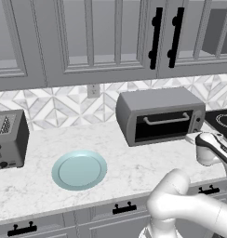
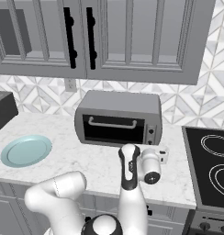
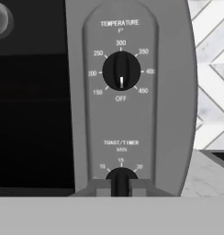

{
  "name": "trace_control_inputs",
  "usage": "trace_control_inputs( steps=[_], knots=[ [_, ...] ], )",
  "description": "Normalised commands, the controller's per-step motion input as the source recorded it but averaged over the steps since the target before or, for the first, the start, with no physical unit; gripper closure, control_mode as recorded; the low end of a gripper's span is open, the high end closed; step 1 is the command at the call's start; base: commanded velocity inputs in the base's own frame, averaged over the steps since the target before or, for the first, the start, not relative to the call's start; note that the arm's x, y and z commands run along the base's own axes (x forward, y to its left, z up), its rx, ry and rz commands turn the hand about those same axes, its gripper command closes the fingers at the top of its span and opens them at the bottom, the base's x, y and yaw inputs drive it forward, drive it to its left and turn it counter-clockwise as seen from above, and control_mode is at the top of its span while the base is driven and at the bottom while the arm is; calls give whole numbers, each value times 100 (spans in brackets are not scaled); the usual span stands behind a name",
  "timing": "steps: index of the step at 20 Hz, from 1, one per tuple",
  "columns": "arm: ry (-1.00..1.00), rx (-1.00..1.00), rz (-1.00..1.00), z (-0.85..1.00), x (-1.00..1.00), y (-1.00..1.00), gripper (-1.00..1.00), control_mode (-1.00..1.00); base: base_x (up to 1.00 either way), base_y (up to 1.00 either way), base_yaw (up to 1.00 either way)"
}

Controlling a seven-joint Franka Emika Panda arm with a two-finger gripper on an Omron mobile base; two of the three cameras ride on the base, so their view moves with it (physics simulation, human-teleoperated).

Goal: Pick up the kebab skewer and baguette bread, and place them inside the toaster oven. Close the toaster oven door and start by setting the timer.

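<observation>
Hand view: the end effector (image 3: 120, 187) is pinching the timer knob (image 3: 120, 176) labelled "TOAST/TIMER MIN" on the toaster oven (image 3: 132, 114); above, "TEMPERATURE" is pointing at OFF.

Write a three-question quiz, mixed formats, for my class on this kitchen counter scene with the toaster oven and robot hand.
1. True or false: the toaster oven door is closed.
2. Which dial have the fingers closed on? A) temperature knob B) timer knob C) the slot toaster's lever
3. Fill in: the temperature knob's white mark points at ____.

Key
1. True: the dark glass stands upright, with its bar handle across the top.
2. B: the gripper pinches the knob under "TOAST/TIMER".
3. OFF.
</observation>
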Motion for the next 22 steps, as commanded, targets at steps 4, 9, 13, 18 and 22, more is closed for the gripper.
trace_control_inputs(
  steps=[4, 9, 13, 18, 22],
  knots=[
    [0, 0, 0, 7, 0, 0, 100, -100, 0, 0, 0],
    [0, 0, 0, 1, 0, 0, 100, -100, 0, 0, 0],
    [0, 0, 0, 0, 0, 6, 100, -100, 0, 0, 0],
    [0, 0, 0, 0, 2, 9, 100, -100, 0, 0, 0],
    [0, 0, 0, 0, 10, 7, 100, -100, 0, 0, 0]
  ],
)
